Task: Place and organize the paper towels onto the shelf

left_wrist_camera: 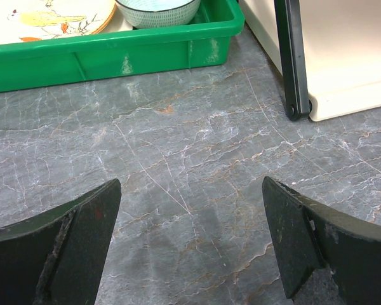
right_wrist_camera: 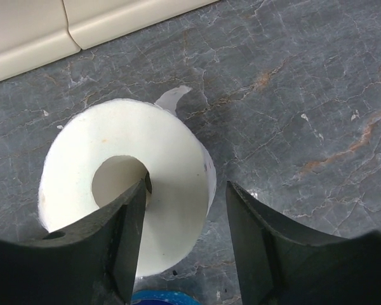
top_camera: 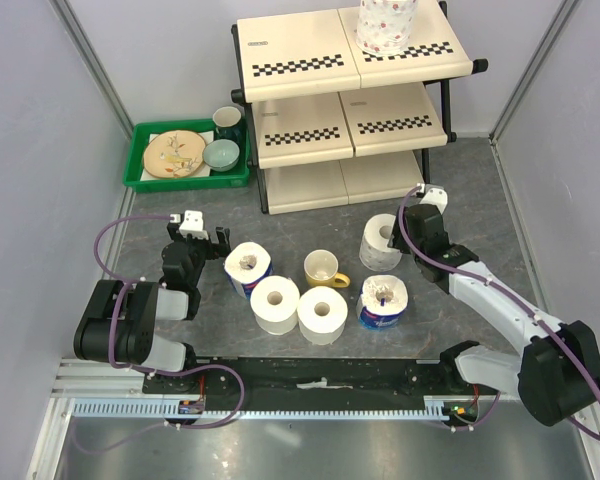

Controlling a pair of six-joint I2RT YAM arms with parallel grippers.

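Observation:
The shelf [top_camera: 350, 70] stands at the back, with one floral-patterned paper towel roll [top_camera: 385, 25] on its top tier. On the table stand two blue-wrapped rolls [top_camera: 248, 268] [top_camera: 383, 303], two plain white rolls [top_camera: 275, 303] [top_camera: 323, 314] and another white roll [top_camera: 381, 243]. My right gripper [top_camera: 402, 238] [right_wrist_camera: 187, 184] is open over that white roll [right_wrist_camera: 152, 146]: one finger is at its hollow core, the other outside its wall. My left gripper [top_camera: 202, 242] [left_wrist_camera: 190, 184] is open and empty over bare table, left of the rolls.
A yellow mug [top_camera: 325, 268] stands among the rolls. A green tray [top_camera: 185, 155] [left_wrist_camera: 114, 54] with a plate, a bowl and a dark mug sits left of the shelf. The shelf's bottom panel [right_wrist_camera: 25, 32] and black leg [left_wrist_camera: 291, 63] are near the grippers.

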